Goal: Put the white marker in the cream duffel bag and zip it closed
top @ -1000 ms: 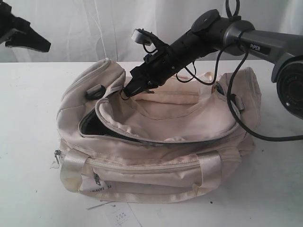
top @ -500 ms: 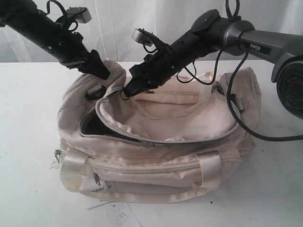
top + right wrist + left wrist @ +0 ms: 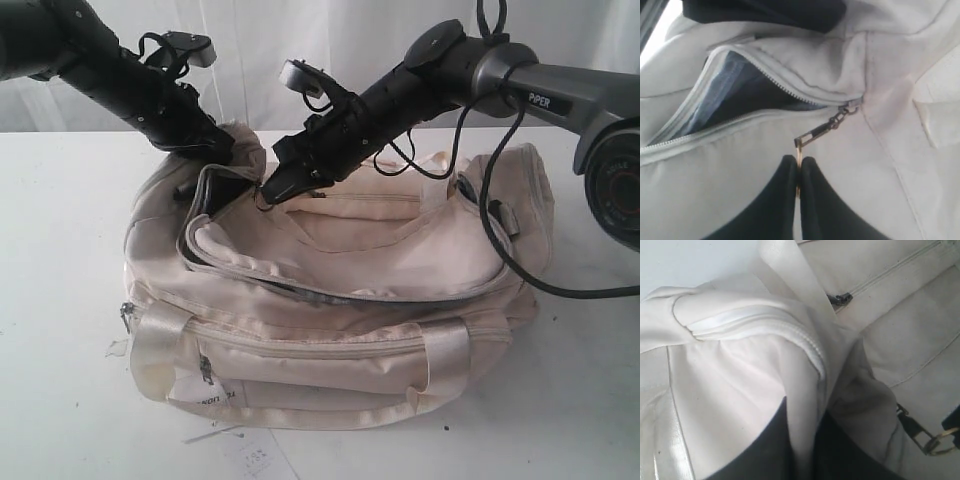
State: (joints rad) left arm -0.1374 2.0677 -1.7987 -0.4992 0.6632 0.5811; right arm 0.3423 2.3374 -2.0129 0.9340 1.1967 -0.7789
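Two black arms met over the cream duffel bag (image 3: 380, 250) in the exterior view. The bag lay on a plain white table (image 3: 60, 250), with a pale, folded curtain (image 3: 250, 40) hanging behind as the only sign of the room. A paper tag (image 3: 250, 455) lay on the table at the bag's front edge. The left gripper (image 3: 228, 158) pressed into the raised fabric at the bag's left end. The right gripper (image 3: 270, 190), reaching across the middle, sat at the top zipper just beside it. The main zipper curved open along the top, with dark lining (image 3: 212, 195) showing at its left end. A black cable (image 3: 500, 240) drooped from the right arm over the bag's right end.

From the left wrist view, the left gripper (image 3: 804, 412) was clamped on a fold of the bag's cream fabric, which ran up between its dark fingers (image 3: 770, 450). A white pocket zipper (image 3: 755, 322) crossed the bunched cloth above, and a metal strap clasp (image 3: 922, 437) showed to one side.

From the right wrist view, the right gripper (image 3: 799, 162) was pinched tight on the end ring of the zipper pull (image 3: 822, 129), whose slider (image 3: 852, 106) sat at the end of the gaping opening (image 3: 755, 95).

No view showed the white marker, so I could not tell where it was.
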